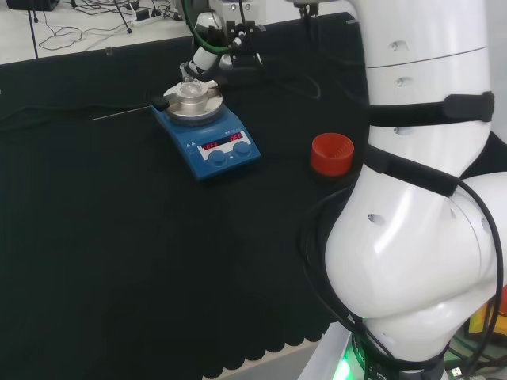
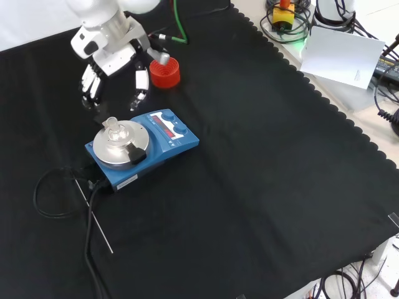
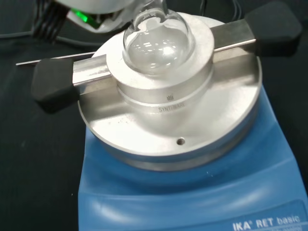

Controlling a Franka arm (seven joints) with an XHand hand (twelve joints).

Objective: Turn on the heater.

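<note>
A: Blue is the colour of the heater (image 1: 207, 134), yes? Where is it in the head view?

B: Yes, blue body with a round metal plate (image 1: 192, 104) on top. It sits in the upper middle of the frame, on the black cloth (image 1: 119, 253). Its two red displays are lit and two blue knobs (image 1: 226, 155) face the lower edge. A small clear flask (image 1: 190, 85) stands on the plate. A red ribbed ring (image 1: 331, 153) lies to the right of the heater, well apart from it. The hand (image 1: 207, 49) is just above the heater at the frame's top; there I cannot tell how its fingers stand.

A: And the front view?

B: There the heater (image 2: 144, 147) is left of centre, and the hand (image 2: 112, 59) hangs in the upper left, above the heater and apart from it. Its fingers (image 2: 141, 80) point down, nearly straight and spread, and they grasp nothing. The red ring (image 2: 164, 72) is just right of the hand. A black cable (image 2: 56, 193) and a thin metal rod (image 2: 93, 215) lie on the cloth at the lower left of the heater.

A: The wrist view?

B: The metal plate (image 3: 173, 125) is close, with the round flask (image 3: 159, 41) sitting in a metal block at its centre. Two black handles (image 3: 55, 84) stick out at the sides. The blue housing (image 3: 192, 192) is at the lower part of the frame.
</note>
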